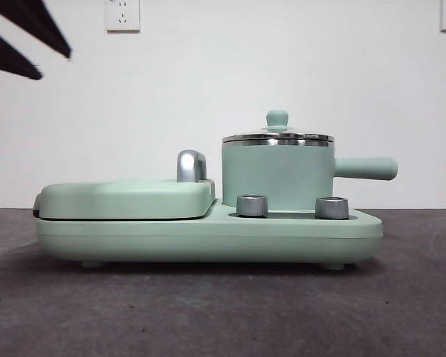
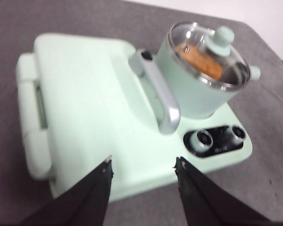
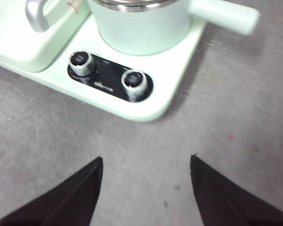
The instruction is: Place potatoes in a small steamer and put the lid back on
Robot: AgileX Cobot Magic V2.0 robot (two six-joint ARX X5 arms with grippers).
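Note:
The mint green steamer (image 1: 277, 175) stands on the right half of the green appliance base (image 1: 208, 236), its straight handle (image 1: 366, 168) pointing right. The glass lid (image 1: 277, 137) sits on it, with its green knob (image 1: 277, 119) on top. Through the lid in the left wrist view (image 2: 207, 54) the orange-brown potato (image 2: 200, 62) shows inside the steamer (image 2: 193, 89). My left gripper (image 2: 142, 167) is open and empty, above the flat grill plate (image 2: 80, 99). My right gripper (image 3: 146, 160) is open and empty, over the table in front of the steamer (image 3: 141, 28).
The flat green hinged grill plate (image 1: 126, 197) with a steel handle (image 1: 191, 165) fills the base's left half. Two steel knobs (image 1: 252, 205) (image 1: 331, 207) stand in front of the steamer. Black arm tips (image 1: 30, 33) show at the top left corner.

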